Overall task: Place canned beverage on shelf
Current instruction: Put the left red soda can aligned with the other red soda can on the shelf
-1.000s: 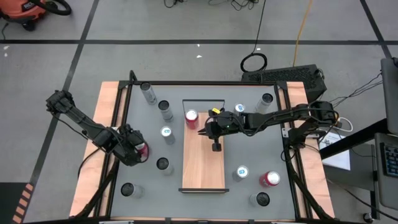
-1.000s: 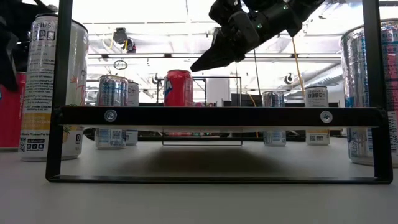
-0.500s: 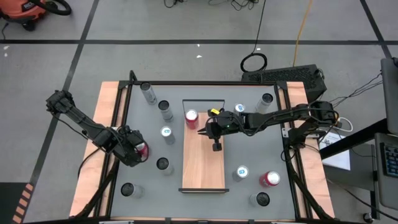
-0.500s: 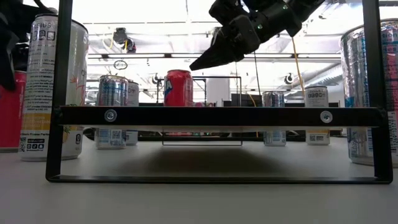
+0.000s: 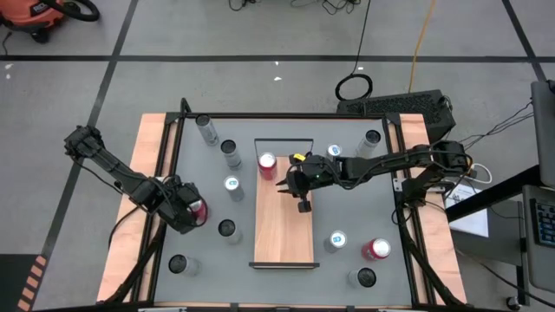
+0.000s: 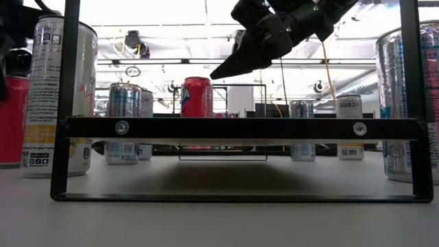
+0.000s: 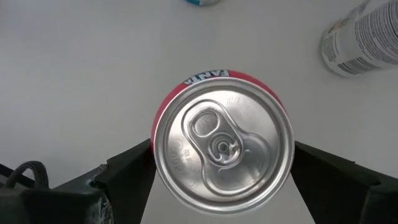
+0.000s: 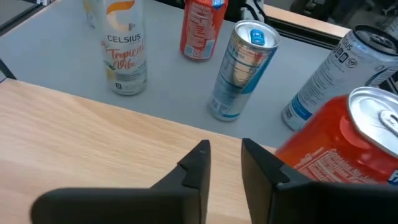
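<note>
My arms are dark, slim and jointed — my right gripper has a small yellow mark behind its matte black, wedge-shaped fingers.

Red can, light-wood shelf

This is a robotics lab or test workshop. A grey-topped work table with pale wooden side strips stands on a grey concrete floor marked with dark tape lines. Loose cables, one orange, trail across it, an orange shop vacuum sits in a corner, and exposed ceiling ducts and strip lights run overhead.
</note>
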Tool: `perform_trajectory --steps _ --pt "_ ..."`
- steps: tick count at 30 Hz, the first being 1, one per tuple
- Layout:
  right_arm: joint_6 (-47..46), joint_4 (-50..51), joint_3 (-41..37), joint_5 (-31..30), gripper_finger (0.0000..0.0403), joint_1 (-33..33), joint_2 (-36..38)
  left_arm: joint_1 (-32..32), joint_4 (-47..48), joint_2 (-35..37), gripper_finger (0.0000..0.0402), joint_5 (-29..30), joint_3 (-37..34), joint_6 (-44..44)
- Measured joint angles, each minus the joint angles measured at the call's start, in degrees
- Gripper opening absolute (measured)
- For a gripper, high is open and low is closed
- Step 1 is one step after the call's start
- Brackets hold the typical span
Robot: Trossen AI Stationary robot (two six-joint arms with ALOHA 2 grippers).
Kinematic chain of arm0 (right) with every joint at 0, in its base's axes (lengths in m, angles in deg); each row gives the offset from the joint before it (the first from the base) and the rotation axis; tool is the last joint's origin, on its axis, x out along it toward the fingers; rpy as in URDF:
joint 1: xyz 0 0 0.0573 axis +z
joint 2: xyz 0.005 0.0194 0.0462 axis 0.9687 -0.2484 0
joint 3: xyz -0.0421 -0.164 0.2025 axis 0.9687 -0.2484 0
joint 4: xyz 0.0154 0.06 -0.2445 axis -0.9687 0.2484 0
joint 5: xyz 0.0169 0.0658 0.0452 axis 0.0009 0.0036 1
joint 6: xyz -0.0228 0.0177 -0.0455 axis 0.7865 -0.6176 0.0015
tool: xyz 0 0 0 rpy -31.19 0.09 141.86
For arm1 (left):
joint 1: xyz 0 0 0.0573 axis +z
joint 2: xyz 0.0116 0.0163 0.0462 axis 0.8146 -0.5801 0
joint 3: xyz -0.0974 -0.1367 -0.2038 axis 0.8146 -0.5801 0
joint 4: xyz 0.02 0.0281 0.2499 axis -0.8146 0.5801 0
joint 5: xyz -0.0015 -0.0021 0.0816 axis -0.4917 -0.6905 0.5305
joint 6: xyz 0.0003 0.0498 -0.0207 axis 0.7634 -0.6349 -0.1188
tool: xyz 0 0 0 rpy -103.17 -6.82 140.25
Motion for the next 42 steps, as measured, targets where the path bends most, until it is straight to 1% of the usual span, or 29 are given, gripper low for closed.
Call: perform_trajectory --steps 3,7,10,16,22,26,29,38,42 --pt "-0.08 -0.06 0.0 -0.02 0.0079 0.0 -0.01 0.01 -0.03 -0.01 0.0345 0.1 -0.02 0.01" --pt "-0.02 -0.3 0.0 -0.07 0.0092 0.0 -0.02 0.02 0.0 -0.01 0.0345 2.05 -0.04 0.8" --pt "0.0 -1.08 0.0 -0.11 0.01 0.0 -0.02 0.0 0.65 -0.01 0.0345 2.46 -0.04 0.75" --pt "0.01 -1.21 0.0 -0.16 0.0109 -0.35 -0.02 0.02 2.34 -0.01 0.0345 6.2 -0.04 -1.76" --pt "-0.09 -1.54 0.0 -0.2 0.011 -1.28 -0.01 0.02 2.01 0.0 0.0345 6.31 -0.29 -2.69" --pt "-0.11 -1.51 0.0 -0.2 0.011 -1.7 -0.01 0.12 -1.15 0.0 0.0345 5.58 -2.81 -5.87" --pt "-0.12 -1.53 0.0 -0.21 0.011 -1.81 -0.02 0.44 -2.48 0.0 0.0344 4.27 -4.31 -6.4" --pt "-0.09 -1.49 0.0 -0.22 0.011 -1.81 -0.01 0.44 -2.91 0.04 0.0296 4.37 -3.28 -6.76" --pt "-0.03 -1.48 0.0 -0.21 0.011 -1.79 -0.02 0.44 -2.76 0.04 0.029 4.46 -1.82 -6.74"
